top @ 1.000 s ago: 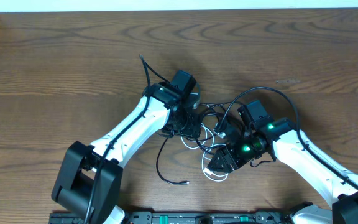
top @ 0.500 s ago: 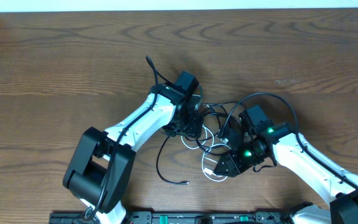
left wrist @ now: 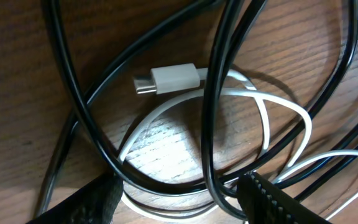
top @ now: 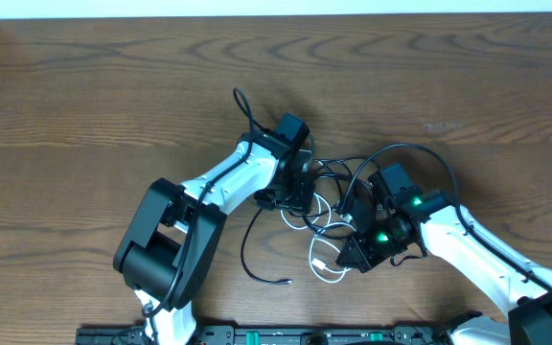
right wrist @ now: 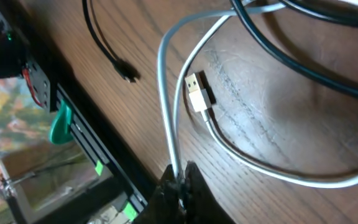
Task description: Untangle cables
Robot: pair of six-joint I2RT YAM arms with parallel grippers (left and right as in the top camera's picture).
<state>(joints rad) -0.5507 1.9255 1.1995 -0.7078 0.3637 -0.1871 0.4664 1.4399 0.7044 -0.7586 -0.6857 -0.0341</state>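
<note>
cables (top: 316,203) tangled at worktop (top: 84,115) centre | right tool (right wrist: 180,184) pinched shut on white cable (right wrist: 165,99) | left tool (left wrist: 182,196) spread wide astride black cable (left wrist: 211,93), nothing held | white cable to be drawn out slowly, near-rightward, black cable pinned first

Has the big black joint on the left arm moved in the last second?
Yes: the black joint slid rightward, closer to the loose black cable plug.

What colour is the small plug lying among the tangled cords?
White plastic plug, silvery tip; left wrist view shows it best.
</note>
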